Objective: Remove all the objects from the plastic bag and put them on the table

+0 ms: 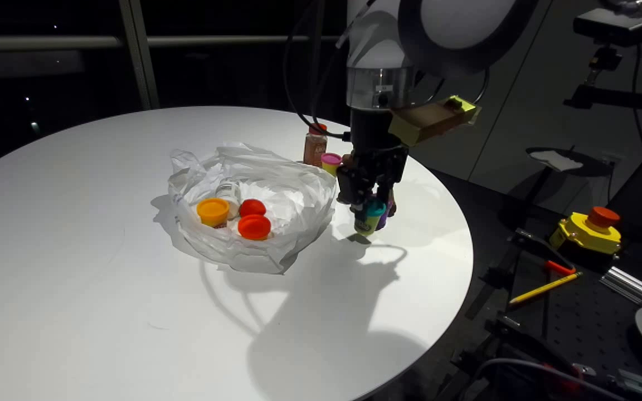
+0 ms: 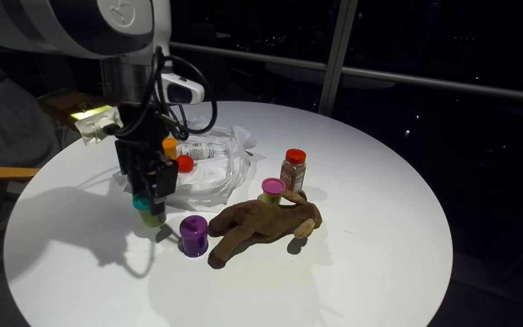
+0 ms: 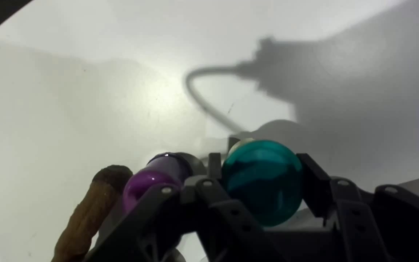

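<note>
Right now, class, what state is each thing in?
Gripper: shut on teal-lidded tub
Teal-lidded tub: gripped, closed
Purple tub: upright, closed
Pink-lidded tub: upright, closed
Red-capped bottle: upright
Plush toy: lying down
Plastic bag: open
White bottle: lying in bag
Orange piece: in bag
Red pieces: in bag

The jaws grip a teal-lidded tub (image 3: pixel 262 182) near a purple tub (image 3: pixel 147 183).

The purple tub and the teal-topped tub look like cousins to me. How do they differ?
The purple tub is purple from top to bottom; the teal-topped tub is yellow-green below. The teal-topped tub is gripped between the fingers; the purple tub stands apart from them. The teal-topped tub leans, while the purple tub is upright. Both are small, round containers.
</note>
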